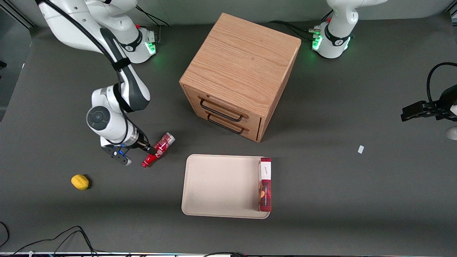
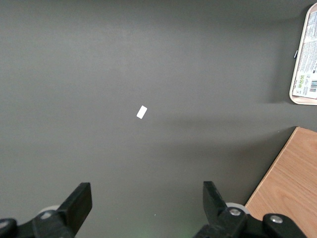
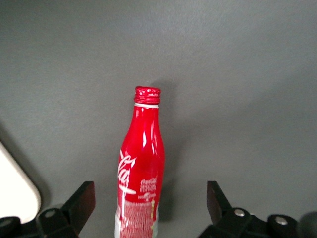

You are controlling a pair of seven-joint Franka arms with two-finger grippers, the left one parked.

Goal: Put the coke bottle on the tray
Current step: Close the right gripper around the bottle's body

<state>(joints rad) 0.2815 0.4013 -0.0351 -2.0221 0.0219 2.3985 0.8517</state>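
The coke bottle (image 1: 165,142) is slim and red with white script. It lies on its side on the dark table, between the beige tray (image 1: 214,185) and the working arm's end of the table. My right gripper (image 1: 149,150) is over the bottle's middle. In the right wrist view the gripper (image 3: 150,194) is open, with the bottle (image 3: 143,148) between its fingers and a gap on each side. The bottle's red cap points away from the wrist. A rounded corner of the tray (image 3: 15,191) shows beside it.
A red box with a white end (image 1: 265,185) lies on the tray along the edge toward the parked arm. A wooden drawer cabinet (image 1: 242,67) stands farther from the camera than the tray. A yellow lemon (image 1: 80,182) lies near the working arm. A white scrap (image 1: 361,149) lies toward the parked arm's end.
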